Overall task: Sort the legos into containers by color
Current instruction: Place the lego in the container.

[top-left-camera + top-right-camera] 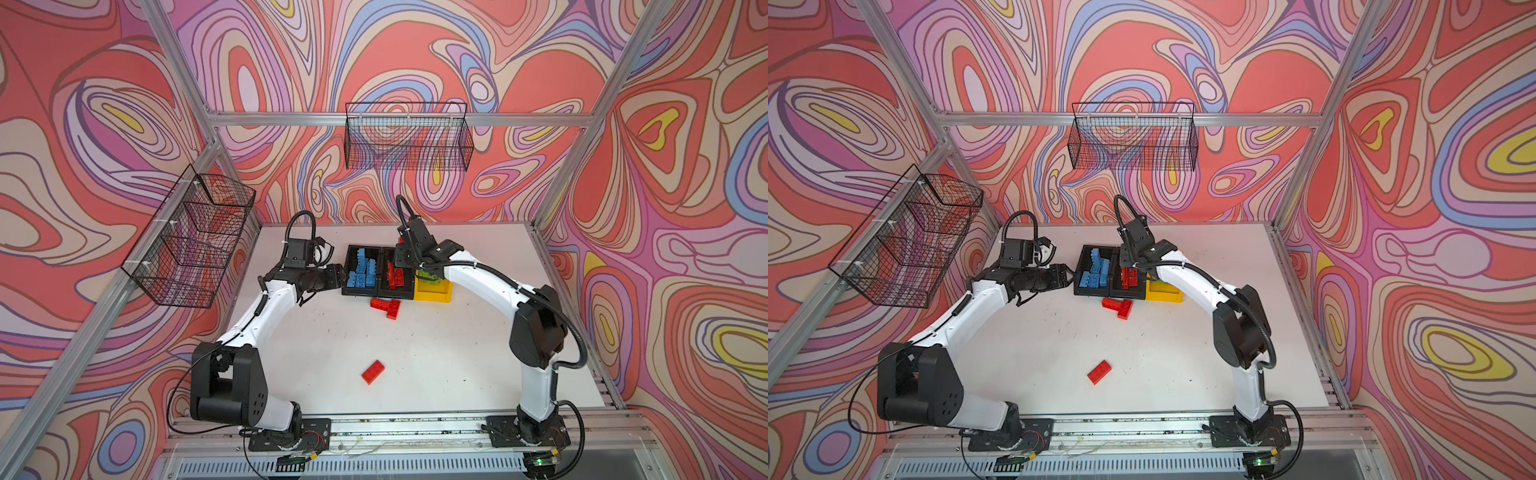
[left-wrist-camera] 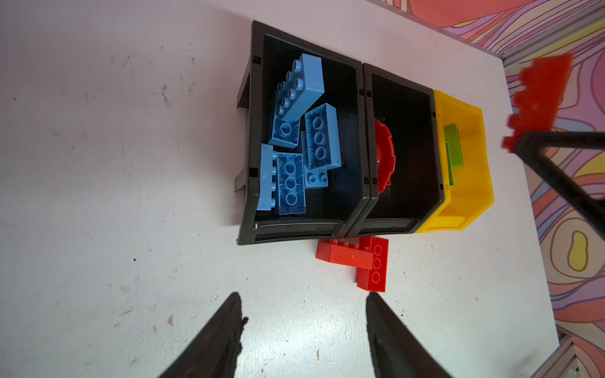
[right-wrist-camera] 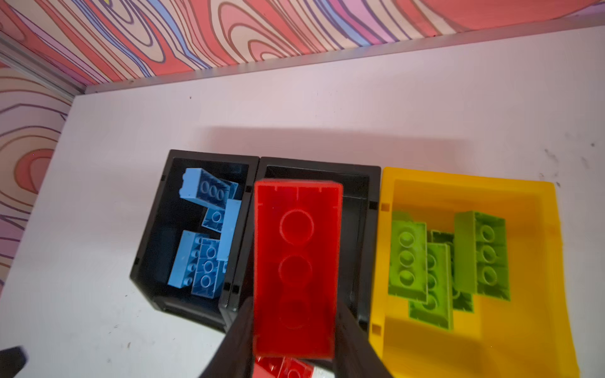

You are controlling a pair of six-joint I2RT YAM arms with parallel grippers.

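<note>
Three joined containers stand at the back of the table: a black bin (image 1: 351, 286) with blue legos (image 2: 301, 131), a middle black bin (image 3: 366, 183) with red legos (image 2: 384, 157), and a yellow bin (image 3: 474, 343) with green legos (image 3: 448, 268). My right gripper (image 3: 294, 302) is shut on a red brick (image 3: 296, 268) and holds it over the middle bin; the left wrist view shows this brick blurred (image 2: 540, 98). My left gripper (image 2: 303, 296) stands open and empty above the table beside the blue bin. Two red legos (image 1: 386, 306) lie touching in front of the bins, and one red brick (image 1: 372, 371) lies alone mid-table.
A black wire basket (image 1: 409, 139) hangs on the back wall and another (image 1: 191, 245) on the left wall, both above the table. The white table (image 1: 478, 353) ends at a metal rail (image 1: 415, 424) in front, where both arm bases are mounted.
</note>
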